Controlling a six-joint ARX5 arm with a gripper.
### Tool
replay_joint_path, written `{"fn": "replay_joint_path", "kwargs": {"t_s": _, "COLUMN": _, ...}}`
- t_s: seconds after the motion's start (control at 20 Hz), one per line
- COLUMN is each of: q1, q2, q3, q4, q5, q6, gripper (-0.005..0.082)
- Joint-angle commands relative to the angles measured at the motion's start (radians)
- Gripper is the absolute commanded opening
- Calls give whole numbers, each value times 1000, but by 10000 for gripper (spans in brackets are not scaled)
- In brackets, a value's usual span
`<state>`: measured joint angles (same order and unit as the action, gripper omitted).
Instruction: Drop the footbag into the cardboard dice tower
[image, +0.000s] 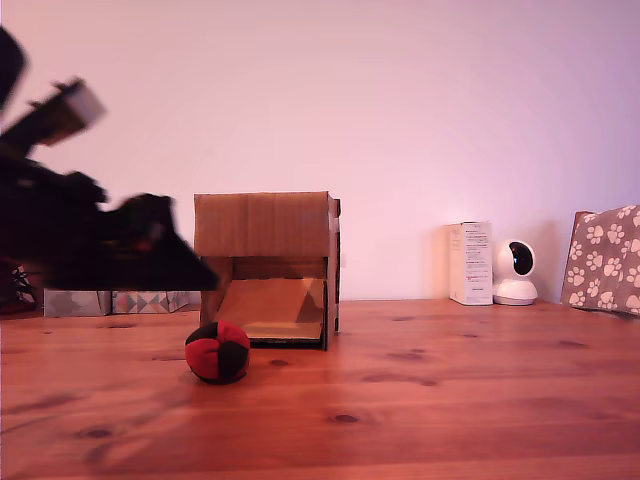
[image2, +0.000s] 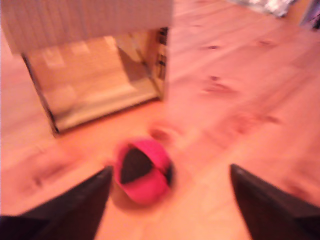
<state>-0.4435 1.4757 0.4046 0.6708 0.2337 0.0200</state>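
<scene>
Exterior view: low, near table (image: 420, 400) level, facing the far wall. Wrist view: close, angled down. Both share the footbag (image: 217, 351) and cardboard dice tower (image: 268, 268).

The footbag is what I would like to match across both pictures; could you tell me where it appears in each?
Exterior view: the footbag lies on the wooden table, in front of the cardboard dice tower, near its corner on the exterior view's left.
Wrist view: the footbag sits blurred on the table, ahead of the open gripper.
Shared landmark: the tower's front opening.
</scene>
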Motion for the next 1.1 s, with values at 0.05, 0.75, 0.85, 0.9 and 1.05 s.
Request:
{"fn": "replay_joint_path", "kwargs": {"t_s": 0.05, "q1": -2, "q2": 97, "q3": 68, "q4": 7, "q5": -7, "q6": 23, "gripper": 782}}
{"fn": "replay_joint_path", "kwargs": {"t_s": 0.75, "q1": 3, "q2": 338, "q3": 292, "q4": -230, "q5": -5, "q6": 26, "gripper": 129}}
{"fn": "replay_joint_path", "kwargs": {"t_s": 0.85, "q1": 3, "q2": 336, "q3": 292, "q4": -230, "q5": 5, "q6": 26, "gripper": 78}}
{"fn": "replay_joint_path", "kwargs": {"t_s": 0.9, "q1": 3, "q2": 330, "q3": 292, "q4": -237, "q5": 22, "q6": 26, "gripper": 78}}
{"fn": "replay_joint_path", "kwargs": {"t_s": 1.05, "q1": 3, "q2": 267, "q3": 292, "q4": -303, "q5": 53, "q6": 16, "gripper": 78}}
